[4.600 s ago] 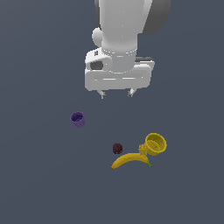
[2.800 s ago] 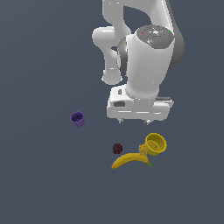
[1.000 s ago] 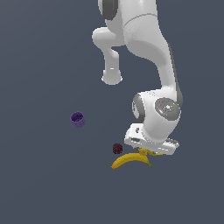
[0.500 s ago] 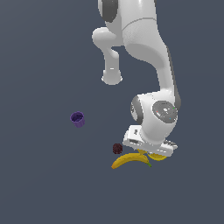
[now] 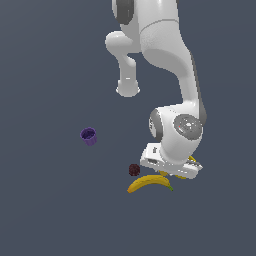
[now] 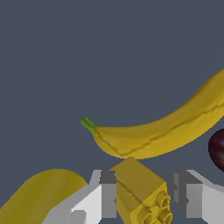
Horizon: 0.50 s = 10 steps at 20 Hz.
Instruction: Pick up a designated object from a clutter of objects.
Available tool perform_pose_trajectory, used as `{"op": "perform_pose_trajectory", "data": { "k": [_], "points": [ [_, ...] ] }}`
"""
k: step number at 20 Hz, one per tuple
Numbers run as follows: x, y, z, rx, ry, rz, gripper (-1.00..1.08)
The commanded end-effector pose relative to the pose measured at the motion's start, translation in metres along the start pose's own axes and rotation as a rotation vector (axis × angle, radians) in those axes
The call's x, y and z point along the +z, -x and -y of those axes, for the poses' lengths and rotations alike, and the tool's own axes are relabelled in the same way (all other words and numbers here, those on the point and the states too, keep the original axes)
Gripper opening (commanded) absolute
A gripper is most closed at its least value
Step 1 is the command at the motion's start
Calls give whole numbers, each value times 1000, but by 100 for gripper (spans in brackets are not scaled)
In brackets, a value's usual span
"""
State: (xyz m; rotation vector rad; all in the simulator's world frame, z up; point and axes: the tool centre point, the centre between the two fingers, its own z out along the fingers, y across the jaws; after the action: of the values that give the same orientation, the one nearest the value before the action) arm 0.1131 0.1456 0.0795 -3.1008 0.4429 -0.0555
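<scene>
Claw (image 6: 142, 194) is straddling the tiny yellow block (image 6: 141, 192) beside the banana (image 6: 162, 131) w/ jaws apart (contact probably none, hard to tell).

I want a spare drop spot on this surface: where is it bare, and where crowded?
Bare: the wide stretch between the purple cup and the dark red ball, and everything beyond the purple cup. Crowded: ball, banana and the tool around the yellow block.
</scene>
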Motion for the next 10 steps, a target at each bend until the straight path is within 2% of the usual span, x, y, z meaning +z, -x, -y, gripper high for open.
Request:
{"op": "perform_pose_trajectory", "data": {
  "k": [1, 10],
  "points": [
    [-2, 1, -2, 0, 0, 1, -100],
    [-28, 11, -32, -1, 1, 4, -100]
  ]
}}
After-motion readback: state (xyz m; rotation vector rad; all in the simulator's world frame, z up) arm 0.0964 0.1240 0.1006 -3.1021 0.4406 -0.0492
